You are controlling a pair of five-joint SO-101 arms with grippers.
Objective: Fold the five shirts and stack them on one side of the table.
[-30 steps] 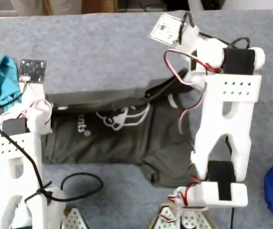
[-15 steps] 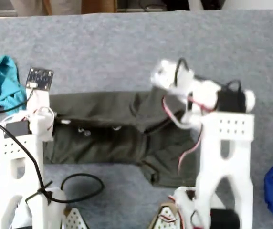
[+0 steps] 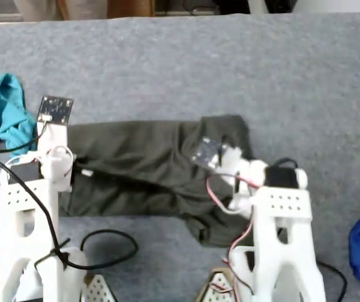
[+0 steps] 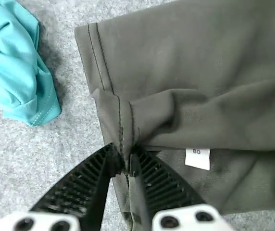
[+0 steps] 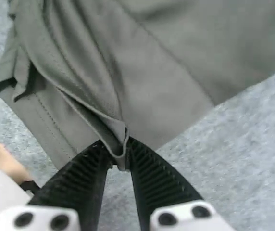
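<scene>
Olive shirt (image 3: 136,157) is pinched at its hem by left gripper (image 4: 126,161), and at a folded edge by right gripper (image 5: 121,156). Teal shirt (image 3: 0,116) is bunched at the table (image 3: 167,56) left edge.

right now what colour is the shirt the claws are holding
Dark olive-grey shirt, best in left wrist view.

Bright, even light falls from above on the grey table (image 3: 167,63), with only soft, faint shadows along folds of the dark shirt (image 4: 200,62).
</scene>
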